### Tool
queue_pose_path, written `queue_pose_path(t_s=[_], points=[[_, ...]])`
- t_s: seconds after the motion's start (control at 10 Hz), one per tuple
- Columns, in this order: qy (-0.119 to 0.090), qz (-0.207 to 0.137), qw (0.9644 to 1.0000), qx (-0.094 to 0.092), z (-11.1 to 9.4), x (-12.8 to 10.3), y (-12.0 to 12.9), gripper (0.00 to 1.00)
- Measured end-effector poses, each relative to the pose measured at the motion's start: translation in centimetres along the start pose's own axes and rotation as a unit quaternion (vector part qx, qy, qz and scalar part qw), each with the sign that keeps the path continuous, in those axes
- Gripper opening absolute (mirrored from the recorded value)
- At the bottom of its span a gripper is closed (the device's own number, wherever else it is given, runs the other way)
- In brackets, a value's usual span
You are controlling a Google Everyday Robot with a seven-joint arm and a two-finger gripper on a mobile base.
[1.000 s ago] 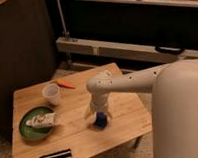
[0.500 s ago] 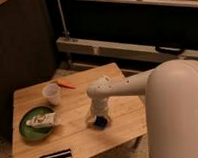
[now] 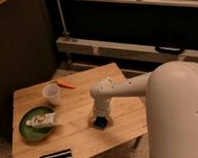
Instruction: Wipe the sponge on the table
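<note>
Blue sponge (image 3: 100,123) is between the open fingers of my claw (image 3: 99,121), on the table (image 3: 130,116) right beneath it; cup (image 3: 51,94) and plate (image 3: 24,130) stand well apart from it.

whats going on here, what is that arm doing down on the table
The robot's one arm reaches down over the table, with its gripper low on the blue sponge near the middle of the wooden top, which fits a move to grasp it. Off to the side, apart from the gripper, are a green plate carrying a packet, a clear cup, a small orange item and a striped flat object.
</note>
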Motion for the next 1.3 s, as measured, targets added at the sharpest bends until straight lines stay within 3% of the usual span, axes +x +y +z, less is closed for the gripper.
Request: queue_pose_path(t_s=[0.4, 0.5, 1.0, 1.3], points=[[-0.003, 0.016, 0.9999, 0.001, -0.1, -0.5, -0.7, 0.37], [-0.004, 0.019, 0.9998, 0.002, -0.2, -0.6, -0.9, 0.34], [-0.022, 0.002, 0.9995, 0.023, -1.5, -1.4, -0.7, 0.33], [-0.027, -0.028, 0.9986, 0.036, -1.9, -1.7, 1.3, 0.33]])
